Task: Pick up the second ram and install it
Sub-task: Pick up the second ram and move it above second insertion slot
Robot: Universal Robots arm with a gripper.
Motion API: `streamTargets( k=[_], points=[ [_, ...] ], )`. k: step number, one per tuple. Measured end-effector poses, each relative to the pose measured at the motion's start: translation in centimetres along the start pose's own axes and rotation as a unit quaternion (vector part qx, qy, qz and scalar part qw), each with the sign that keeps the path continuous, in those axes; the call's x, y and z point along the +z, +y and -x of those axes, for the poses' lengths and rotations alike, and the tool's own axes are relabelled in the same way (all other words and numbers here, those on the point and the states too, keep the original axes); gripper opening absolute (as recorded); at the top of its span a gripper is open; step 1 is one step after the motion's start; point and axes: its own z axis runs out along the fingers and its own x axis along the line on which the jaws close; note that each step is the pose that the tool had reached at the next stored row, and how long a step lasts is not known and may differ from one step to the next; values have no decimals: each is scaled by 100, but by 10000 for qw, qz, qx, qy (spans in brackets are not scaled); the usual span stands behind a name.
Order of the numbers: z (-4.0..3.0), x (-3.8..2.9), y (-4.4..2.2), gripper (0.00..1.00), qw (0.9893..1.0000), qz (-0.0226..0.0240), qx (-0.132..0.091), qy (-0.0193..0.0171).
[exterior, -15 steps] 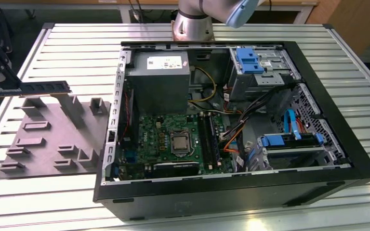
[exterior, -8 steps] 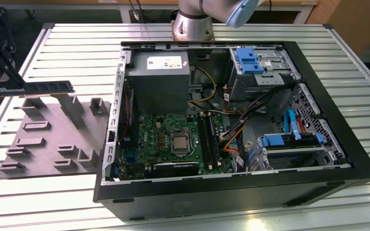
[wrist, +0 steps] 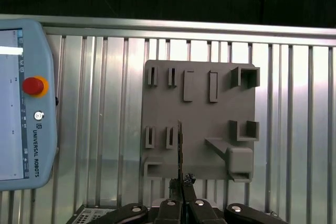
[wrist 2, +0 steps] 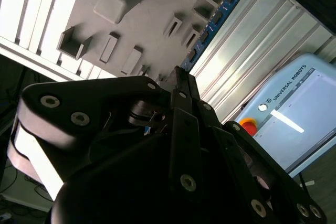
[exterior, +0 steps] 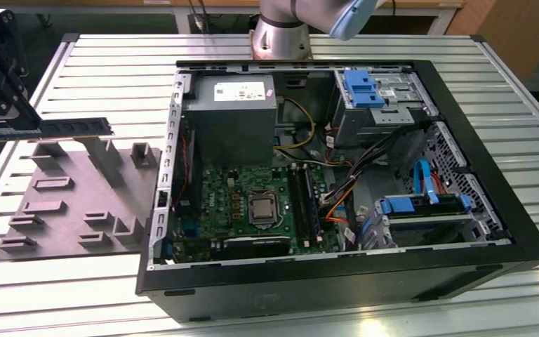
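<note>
Holds the second ram (exterior: 59, 128) clamped in the gripper (exterior: 5, 125), fingers closed flat on the stick with no gap to see. Carries it level in the air above the grey fixture block (exterior: 73, 196), at the exterior view's left, well apart from the open computer case (exterior: 344, 281). Grips near the middle, leaving both ends jutting out unsupported on either side of the fingers. Shows the second ram (wrist: 180, 145) in the first wrist view as a thin dark edge rising from the gripper (wrist: 184, 182) over the grey fixture block (wrist: 210, 124), with a teach pendant (wrist: 21, 103) lying beside it on the slatted table (wrist: 294, 129). Shows the second ram (wrist 2: 218, 17) in the second wrist view as a narrow blue-edged strip running away from the gripper (wrist 2: 178, 80). Appears clear of every post on the block, so picked up but not installed. Likely troubles from here, as a judgement:

- sagging or twisting in the grip, then meeting the black memory slots (exterior: 302, 203) on the motherboard (exterior: 232, 196) askew and jamming;
- catching a free end on the case wall on the way in;
- snagging the orange cables (exterior: 337, 203) just beside the slots;
- pressing down with the notch reversed or the latches shut, straining the board rather than seating the stick.
</note>
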Motion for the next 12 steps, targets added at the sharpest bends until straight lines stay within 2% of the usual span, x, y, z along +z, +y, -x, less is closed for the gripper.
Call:
streamTargets(
  k=[12],
  points=[
    [-2, -2, -75, 12, 10000, 0, 0, 0]
  ],
)
